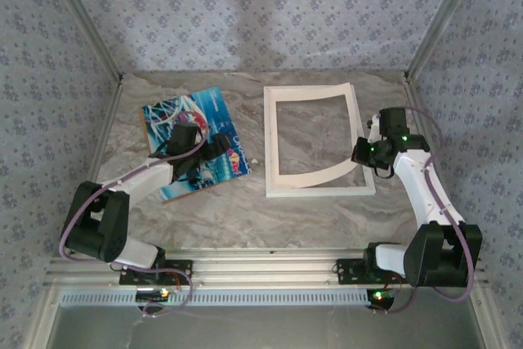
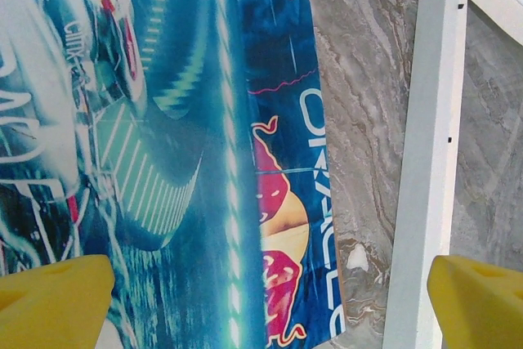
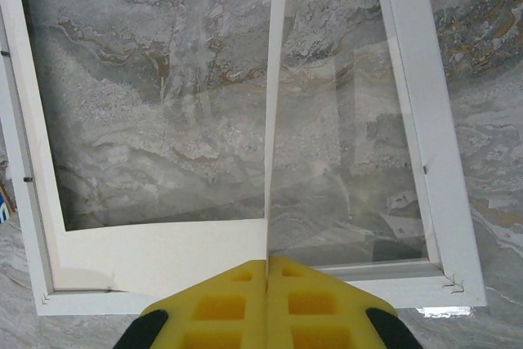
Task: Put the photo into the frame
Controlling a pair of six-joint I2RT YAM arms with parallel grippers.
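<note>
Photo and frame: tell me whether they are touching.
Apart. The left wrist view shows a strip of marble table lying between the photo and the white frame.

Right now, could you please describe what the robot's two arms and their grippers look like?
Both the left arm and the right arm have white links with bulky black joint housings and looping purple cables. Green lights glow on the right arm's wrist. The left gripper and right gripper carry yellow fingers; the right's have square recesses.

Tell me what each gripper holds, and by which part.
Right gripper: shut on the thin white border sheet, at its right edge, raised above the frame. Left gripper: open above the photo, holding nothing.
</note>
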